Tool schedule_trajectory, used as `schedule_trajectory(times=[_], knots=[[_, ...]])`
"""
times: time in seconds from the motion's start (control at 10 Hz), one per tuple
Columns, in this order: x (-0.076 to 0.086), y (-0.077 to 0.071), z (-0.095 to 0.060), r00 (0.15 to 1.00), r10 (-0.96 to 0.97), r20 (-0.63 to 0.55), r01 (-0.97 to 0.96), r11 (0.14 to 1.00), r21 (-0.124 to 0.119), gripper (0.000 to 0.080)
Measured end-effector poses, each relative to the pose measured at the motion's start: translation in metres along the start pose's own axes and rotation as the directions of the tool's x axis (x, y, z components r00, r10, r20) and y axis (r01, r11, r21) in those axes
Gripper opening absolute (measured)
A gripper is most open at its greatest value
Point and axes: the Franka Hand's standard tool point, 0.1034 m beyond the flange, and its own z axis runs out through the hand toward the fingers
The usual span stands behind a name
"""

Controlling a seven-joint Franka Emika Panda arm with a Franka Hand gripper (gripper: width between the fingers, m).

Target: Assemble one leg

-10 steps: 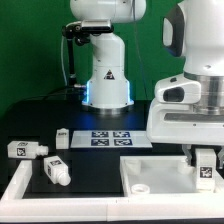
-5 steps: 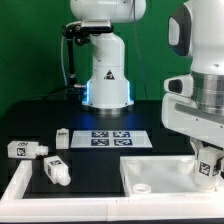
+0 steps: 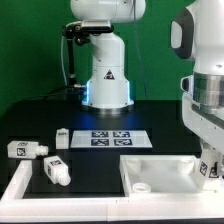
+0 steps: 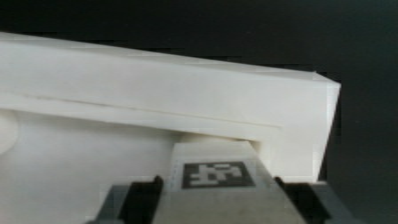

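Observation:
My gripper [image 3: 209, 172] is at the exterior view's right edge, shut on a small white leg [image 3: 211, 164] with a black-and-white tag. It holds the leg upright in the near right corner of the large flat white tabletop [image 3: 160, 172]. In the wrist view the leg [image 4: 217, 175] sits between my two dark fingers [image 4: 135, 203], tag up, and the gripper [image 4: 217, 208] is shut on it, with the tabletop [image 4: 143, 100] below and behind. A corner hole [image 3: 142, 186] shows on the tabletop's near left part.
Three more white legs lie at the exterior view's left: one [image 3: 28, 150] by the edge, one [image 3: 56, 170] nearer the front, one [image 3: 62, 137] beside the marker board [image 3: 112, 138]. The robot base [image 3: 106, 80] stands behind. A white rim [image 3: 20, 185] borders the front left.
The arm has swung toward the exterior view's right. The held leg has shifted slightly right with it. The loose legs and the tabletop have not moved.

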Motion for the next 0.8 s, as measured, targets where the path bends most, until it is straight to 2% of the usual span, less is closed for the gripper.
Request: schedule_trajectory(times=[0.1,0.2,0.3,0.4,0.5,0.8], knots=[[0.0007,0.0000,0.0000,0.998,-0.060,0.000,0.060,0.998,0.000,0.0369],[0.0050,0.0003,0.0003,0.972,-0.234,0.000,0.234,0.972,-0.001,0.0369],[0.0092,0.0004,0.0003,0.900,-0.436,0.000,0.436,0.900,-0.002,0.0551],[0.0084,0.0016,0.0010,0.812,-0.583,0.005,0.583,0.812,-0.005,0.0624],[0.0051,0.0044,0.0024,0.756,-0.655,0.018,0.655,0.756,-0.012,0.0624],[0.0075,0.0040,0.0022,0.604,-0.797,0.017,0.797,0.604,-0.009,0.0649]])
